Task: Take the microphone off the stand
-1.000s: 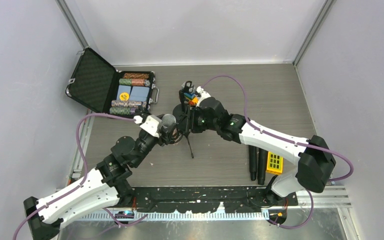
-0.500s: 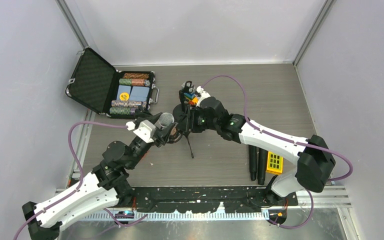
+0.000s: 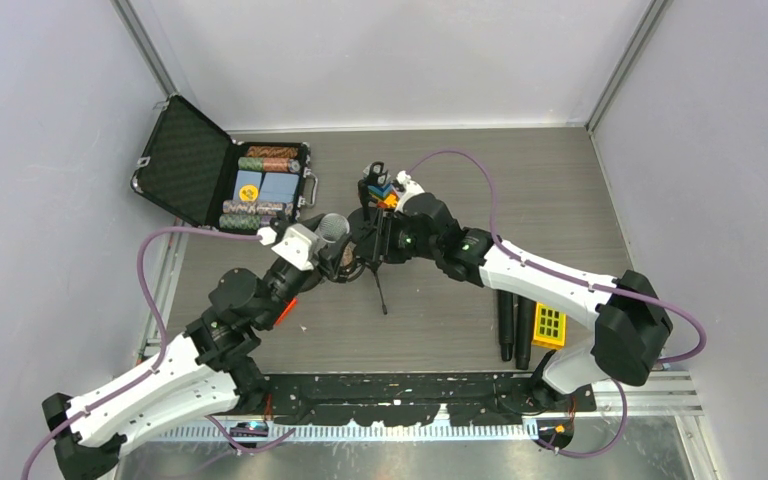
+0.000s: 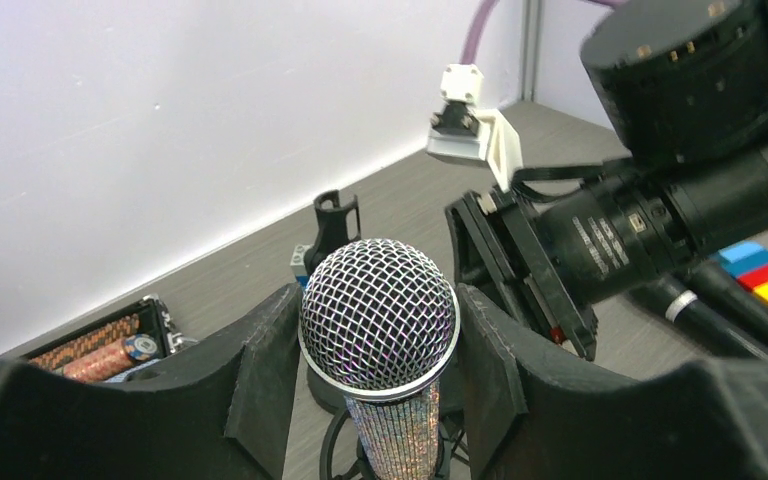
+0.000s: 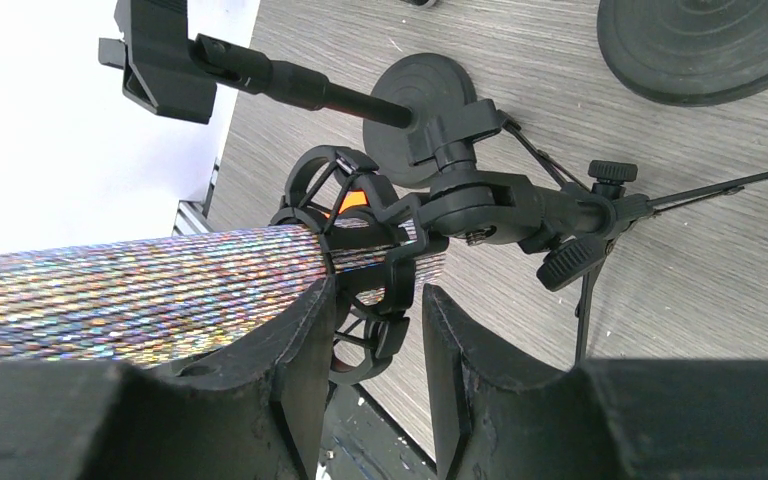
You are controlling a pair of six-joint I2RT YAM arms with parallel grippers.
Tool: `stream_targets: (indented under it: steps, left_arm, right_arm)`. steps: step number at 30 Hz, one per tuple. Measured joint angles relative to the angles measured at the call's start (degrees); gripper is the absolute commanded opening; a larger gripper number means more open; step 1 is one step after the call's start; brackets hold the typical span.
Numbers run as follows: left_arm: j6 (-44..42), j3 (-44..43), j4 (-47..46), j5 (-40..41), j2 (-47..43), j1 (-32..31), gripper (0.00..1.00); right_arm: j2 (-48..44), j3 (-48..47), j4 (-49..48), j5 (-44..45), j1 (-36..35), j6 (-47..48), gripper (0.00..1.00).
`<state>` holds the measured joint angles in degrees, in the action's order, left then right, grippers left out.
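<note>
Status as I logged it from the remote station:

1. Task item. The microphone (image 4: pixel 378 315) sat in the stand (image 5: pixel 480 195) near the middle of the tabletop (image 3: pixel 560 190). Its glittered body passed through the cradle (image 5: pixel 396 290), and its mesh head pointed toward the left arm.
2. Left fingers (image 4: pixel 265 385). These were closed on the mesh head, one finger against each side.
3. Right fingers (image 5: pixel 295 350). These were closed on the stand at the cradle, one finger on each side of its ring.
4. Obstructions close in. A second stand (image 5: pixel 415 95) with a round base and an empty clip stood just behind the cradle. One thin tripod leg (image 3: pixel 380 292) ran toward the near edge.
5. Obstructions at the margins. An open case (image 3: pixel 210 170) holding chips lay at the far left, with its lid raised toward the left wall and its body near the left wrist. Two black cylinders (image 3: pixel 513 318) and a yellow block (image 3: pixel 550 325) lay side by side at the near right, just beside the right forearm.
6. Free room. The widest bare stretch of tabletop ran along the far right, up to the right wall. A narrower strip lay between the tripod leg and the black cylinders.
</note>
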<state>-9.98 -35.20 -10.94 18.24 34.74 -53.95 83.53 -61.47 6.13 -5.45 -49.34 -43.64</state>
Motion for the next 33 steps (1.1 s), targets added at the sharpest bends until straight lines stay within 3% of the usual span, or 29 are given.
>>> stream_targets:
  steps: [11,27,33]
  left_arm:
    - [1.8,-2.5,0.1,6.2,-1.5,-0.1,0.03]
    - [2.1,-3.2,0.6,6.6,-1.3,-0.1,0.04]
    - [2.1,-6.3,5.5,5.7,-1.3,-0.1,0.04]
  right_arm:
    - [0.1,0.5,0.4,0.4,0.5,0.1,0.42]
    - [0.1,0.5,0.4,0.4,0.5,0.1,0.42]
    - [0.1,0.5,0.4,0.4,0.5,0.1,0.42]
